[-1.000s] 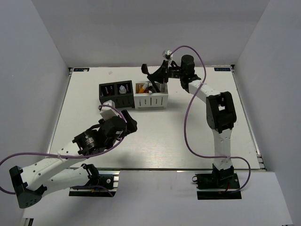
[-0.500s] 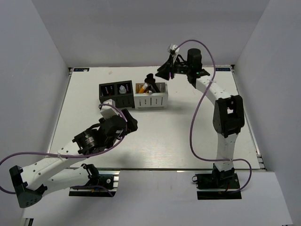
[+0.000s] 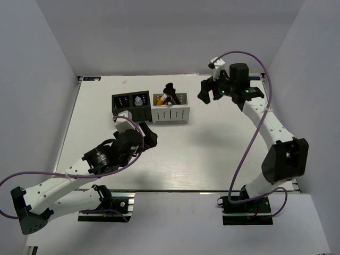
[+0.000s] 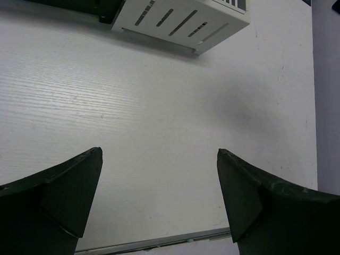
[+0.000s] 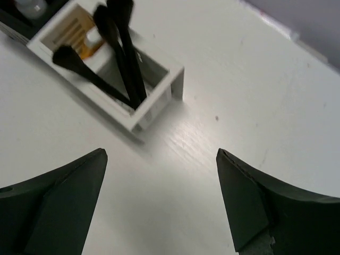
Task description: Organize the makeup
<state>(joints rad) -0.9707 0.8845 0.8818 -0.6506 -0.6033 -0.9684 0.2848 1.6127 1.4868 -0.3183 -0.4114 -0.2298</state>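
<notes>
The long black brushes (image 5: 123, 58) stood leaning in the white organizer (image 3: 171, 113) near the middle of the desk's (image 3: 212, 154) far edge, with the orange tube (image 5: 74, 34) beside them in the same box. The small clear bottle (image 3: 138, 100) sat in the black organizer (image 3: 130, 112) touching its left side. The right hand (image 5: 161, 159) hung wide open and empty above the desk toward the far right corner, and the left hand (image 4: 159, 156) was likewise spread wide with nothing in it, nearer the near edge
</notes>
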